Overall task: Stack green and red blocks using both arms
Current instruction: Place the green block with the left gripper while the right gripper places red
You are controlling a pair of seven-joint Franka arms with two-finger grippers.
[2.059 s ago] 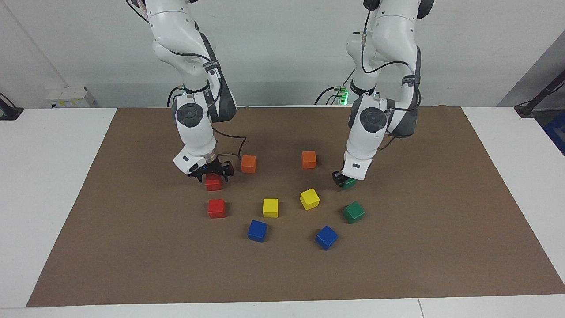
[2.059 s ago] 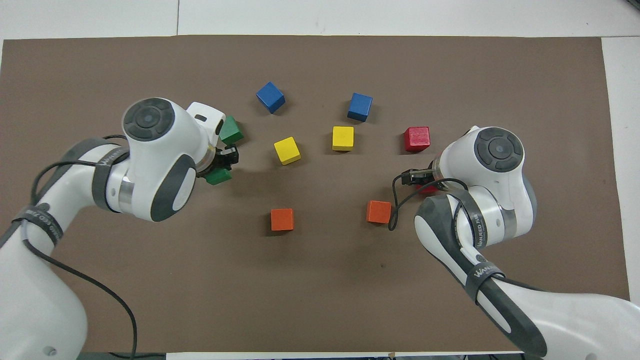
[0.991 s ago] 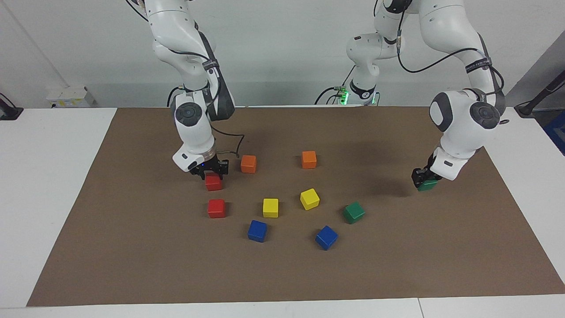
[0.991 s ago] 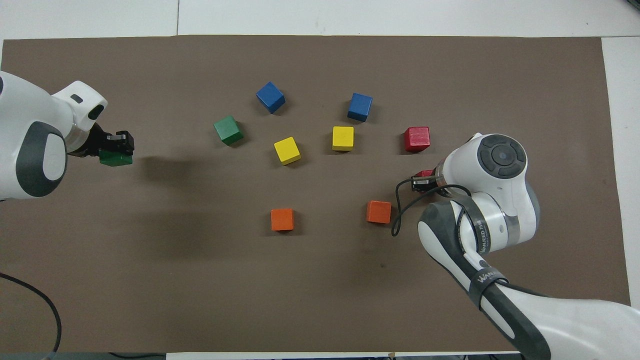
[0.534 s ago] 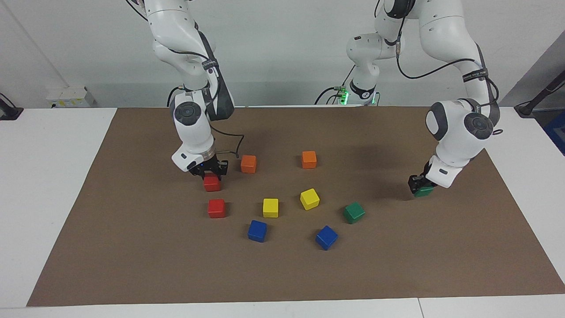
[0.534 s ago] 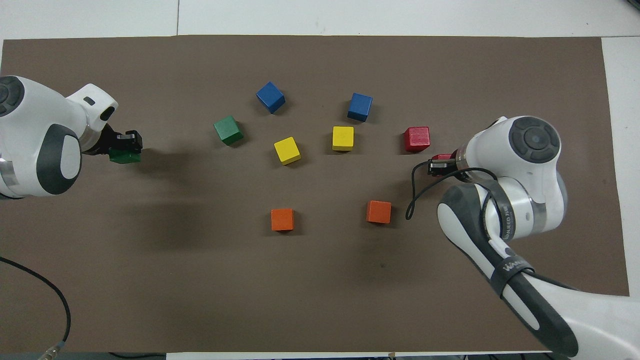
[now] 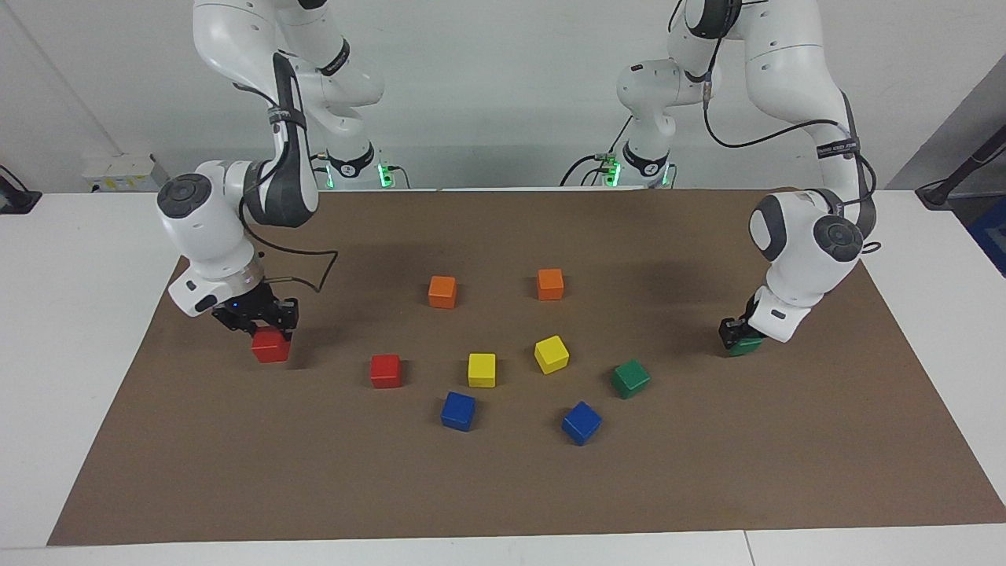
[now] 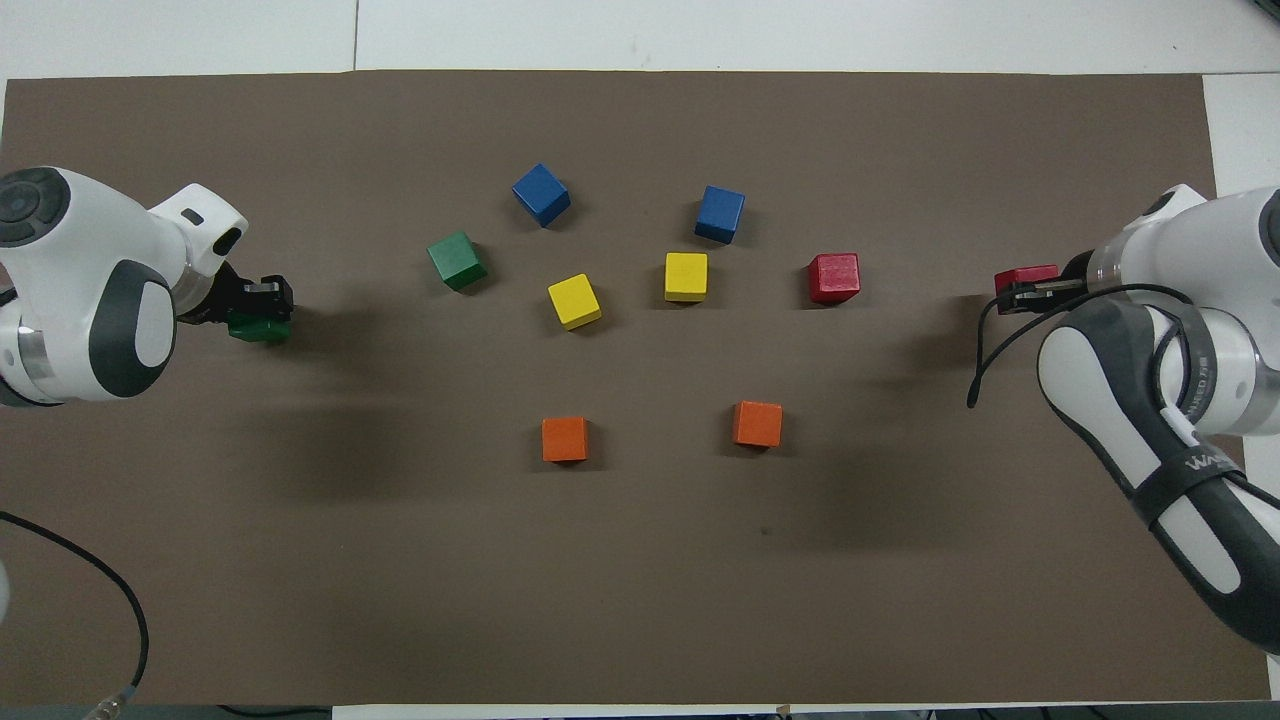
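My right gripper [image 7: 264, 322] is shut on a red block [image 7: 271, 345], which hangs low over the brown mat near the right arm's end of the table. In the overhead view that red block [image 8: 1024, 275] shows at the tips of the right gripper [image 8: 1022, 290]. A green block [image 7: 747, 345] is held low over the mat near the left arm's end, with my left gripper [image 7: 734, 336] shut on it. A second red block [image 7: 386, 370] and a second green block [image 7: 630, 378] lie free on the mat.
Between the two free blocks lie two yellow blocks [image 7: 482, 369] [image 7: 551, 354]. Two blue blocks [image 7: 458, 410] [image 7: 581, 422] lie farther from the robots, and two orange blocks [image 7: 442, 292] [image 7: 550, 284] nearer to them. The brown mat [image 7: 503, 487] covers most of the white table.
The right arm has swung outward and carried its red block toward its own end of the table. The left gripper has sunk a little with the green block.
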